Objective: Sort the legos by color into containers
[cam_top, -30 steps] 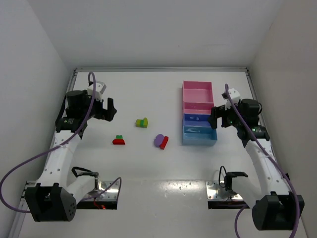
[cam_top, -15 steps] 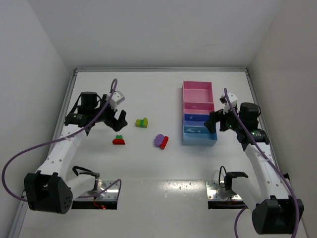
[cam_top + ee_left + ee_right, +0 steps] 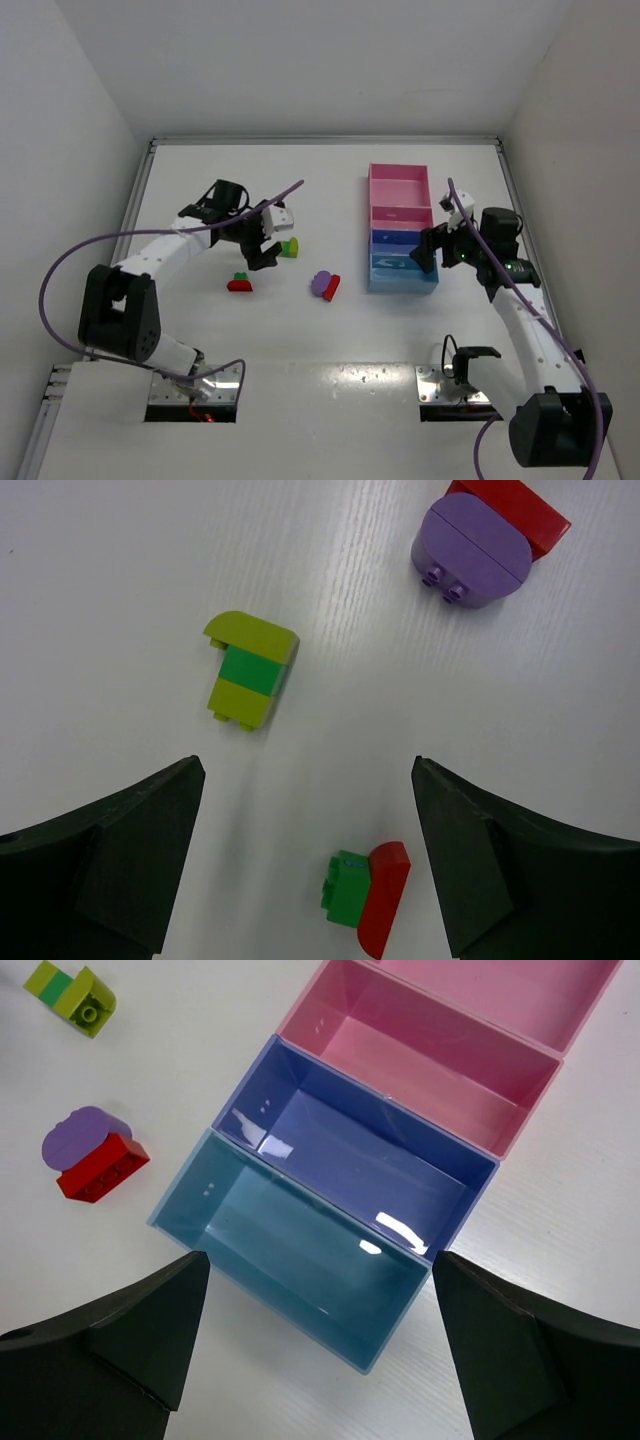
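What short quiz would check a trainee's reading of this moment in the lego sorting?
1. True or false: a lego already lies in the light blue compartment.
2. In the left wrist view, which lego pair sits between the fingers of the left pincer? A) purple and red pair B) red and green pair C) yellow and green pair
3. Fill in: the right pincer is ___.

Key: 1 false, that compartment is empty; 2 B; 3 open.
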`<move>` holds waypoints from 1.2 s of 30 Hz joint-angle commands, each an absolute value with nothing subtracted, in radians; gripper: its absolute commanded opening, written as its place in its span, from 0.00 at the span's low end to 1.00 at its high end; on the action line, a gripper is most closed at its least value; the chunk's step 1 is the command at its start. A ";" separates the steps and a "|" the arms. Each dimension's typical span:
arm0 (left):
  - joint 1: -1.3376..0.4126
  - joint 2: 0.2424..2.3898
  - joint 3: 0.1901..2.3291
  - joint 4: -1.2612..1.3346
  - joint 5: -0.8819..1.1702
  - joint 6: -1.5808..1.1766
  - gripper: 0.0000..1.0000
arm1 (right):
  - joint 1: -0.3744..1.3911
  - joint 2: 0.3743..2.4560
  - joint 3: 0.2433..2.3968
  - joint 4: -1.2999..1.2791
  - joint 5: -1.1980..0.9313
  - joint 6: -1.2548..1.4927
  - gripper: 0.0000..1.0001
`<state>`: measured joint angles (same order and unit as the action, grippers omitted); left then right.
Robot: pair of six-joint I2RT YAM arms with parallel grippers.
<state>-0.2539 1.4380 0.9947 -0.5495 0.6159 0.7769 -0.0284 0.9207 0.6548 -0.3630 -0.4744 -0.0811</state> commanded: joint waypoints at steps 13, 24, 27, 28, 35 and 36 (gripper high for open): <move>-0.275 1.680 1.075 -0.457 0.607 0.983 0.90 | -0.021 1.008 0.672 -0.336 -0.508 -0.100 0.94; -0.284 1.801 1.167 -0.434 0.617 1.041 0.90 | -0.021 1.026 0.681 -0.345 -0.517 -0.100 0.94; -0.293 1.812 1.178 -0.434 0.617 1.042 0.89 | -0.021 1.026 0.681 -0.354 -0.517 -0.109 0.94; -0.293 1.824 1.178 -0.434 0.617 1.051 0.89 | -0.021 1.026 0.681 -0.354 -0.517 -0.109 0.94; -0.302 1.845 1.164 -0.434 0.585 1.084 0.85 | -0.021 1.046 0.699 -0.354 -0.517 -0.118 0.94; -0.302 1.845 1.154 -0.434 0.584 1.085 0.82 | -0.021 1.057 0.699 -0.354 -0.517 -0.118 0.94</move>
